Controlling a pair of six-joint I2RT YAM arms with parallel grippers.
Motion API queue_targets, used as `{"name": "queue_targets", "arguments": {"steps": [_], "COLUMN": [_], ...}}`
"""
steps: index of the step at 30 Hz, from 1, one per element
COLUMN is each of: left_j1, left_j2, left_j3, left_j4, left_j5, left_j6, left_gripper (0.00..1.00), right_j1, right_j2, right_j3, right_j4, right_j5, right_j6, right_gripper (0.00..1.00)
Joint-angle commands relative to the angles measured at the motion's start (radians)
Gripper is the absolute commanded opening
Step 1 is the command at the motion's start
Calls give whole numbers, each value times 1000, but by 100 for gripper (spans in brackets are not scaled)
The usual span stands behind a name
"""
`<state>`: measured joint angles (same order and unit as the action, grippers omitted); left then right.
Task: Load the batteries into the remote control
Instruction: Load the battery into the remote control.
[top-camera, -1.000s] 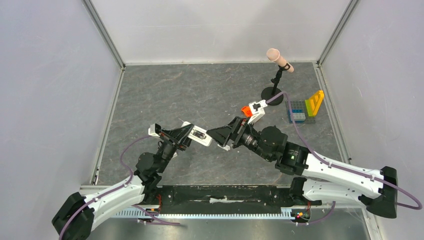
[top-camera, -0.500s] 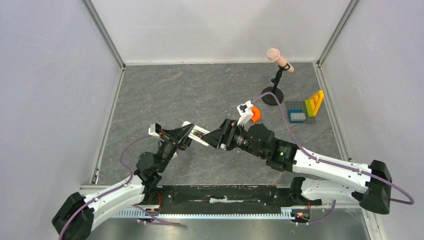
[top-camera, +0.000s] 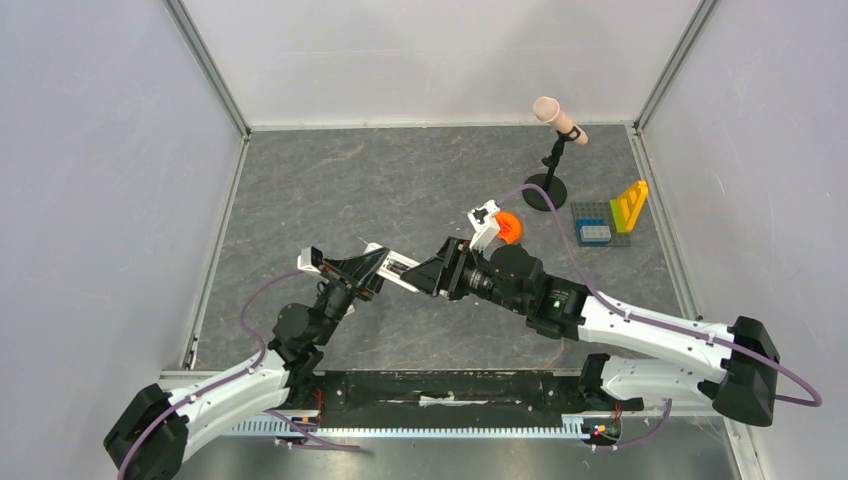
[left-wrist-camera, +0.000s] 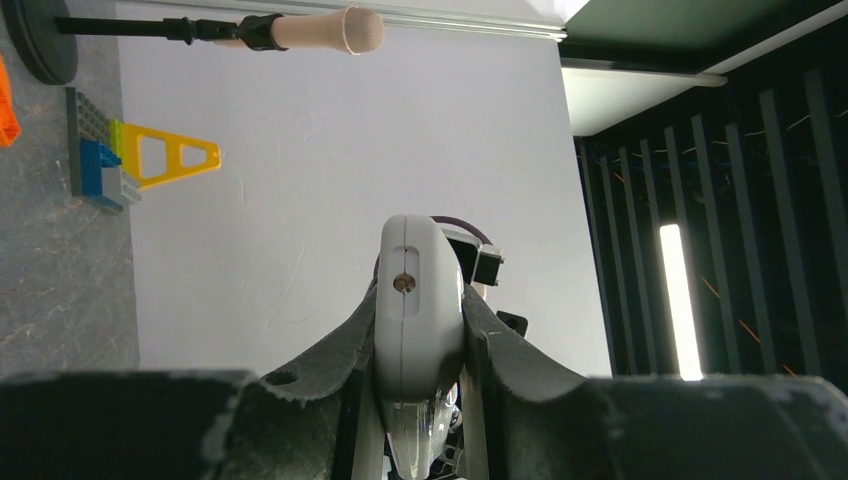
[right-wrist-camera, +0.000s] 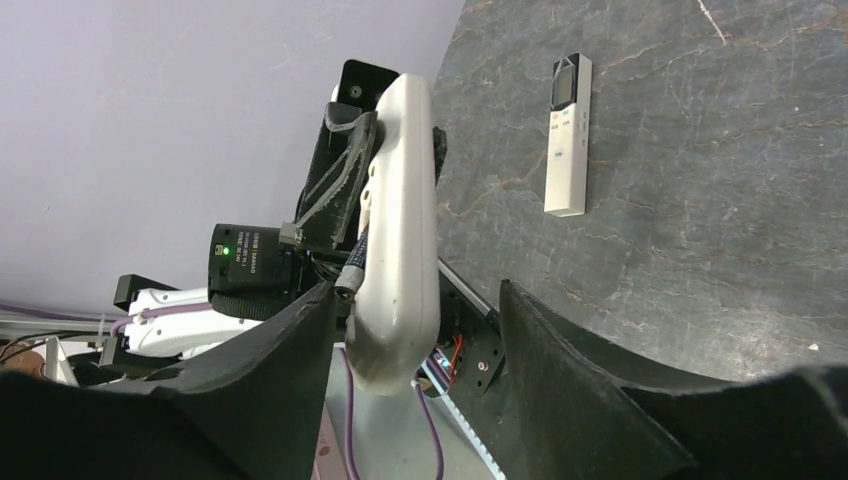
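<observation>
The grey stone-patterned bench (top-camera: 400, 170) has both arms at its near edge. Over its middle, the left hand (top-camera: 376, 263) is clamped on one end of the long white plastic remote control (right-wrist-camera: 400, 200). It holds the remote off the surface, pointing lengthwise at the right hand (right-wrist-camera: 415, 300). That hand's black fingers (right-wrist-camera: 560, 380) are spread to either side of the remote's free end, with a gap showing beside it. A smaller flat white bar with a dark window (right-wrist-camera: 566, 135) lies on the bench, apart from them.
</observation>
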<state>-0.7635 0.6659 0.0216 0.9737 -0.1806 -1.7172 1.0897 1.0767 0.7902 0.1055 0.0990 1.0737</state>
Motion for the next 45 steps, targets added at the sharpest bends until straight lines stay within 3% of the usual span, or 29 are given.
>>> {"name": "queue_targets", "arguments": {"steps": [1, 5, 12, 16, 18, 20, 24, 27, 33, 39, 45], "left_j1": [0, 0, 0, 0, 0, 0, 0, 0, 0, 0, 0], "left_j2": [0, 1, -7, -13, -20, -27, -47, -62, -76, -76, -81], "left_j3": [37, 37, 32, 31, 33, 34, 25, 20, 18, 18, 15], "left_j4": [37, 37, 37, 31, 21, 8, -13, -31, -53, -67, -76], "left_j5": [0, 6, 6, 8, 11, 10, 0, -6, -8, -7, -4], "left_j6": [-1, -1, 12, 33, 47, 57, 65, 68, 78, 100, 146], "left_gripper": [2, 2, 2, 2, 2, 2, 2, 2, 2, 2, 2], "right_j1": [-4, -5, -9, -19, -23, -26, -28, -31, -42, -45, -45], "right_j2": [26, 44, 46, 32, 29, 27, 8, -17, -19, 33, 84], "right_j3": [24, 30, 25, 15, 14, 14, 2, -13, -11, 24, 67], "right_j4": [21, 21, 14, 10, 9, 7, 24, 54, 61, 24, -71], "right_j5": [-25, -30, -34, -33, -36, -44, -53, -57, -70, -90, -77], "right_j6": [4, 5, 22, 42, 49, 52, 52, 52, 62, 43, 21], "right_gripper": [58, 51, 47, 28, 24, 32, 73, 80, 79, 71, 48]}}
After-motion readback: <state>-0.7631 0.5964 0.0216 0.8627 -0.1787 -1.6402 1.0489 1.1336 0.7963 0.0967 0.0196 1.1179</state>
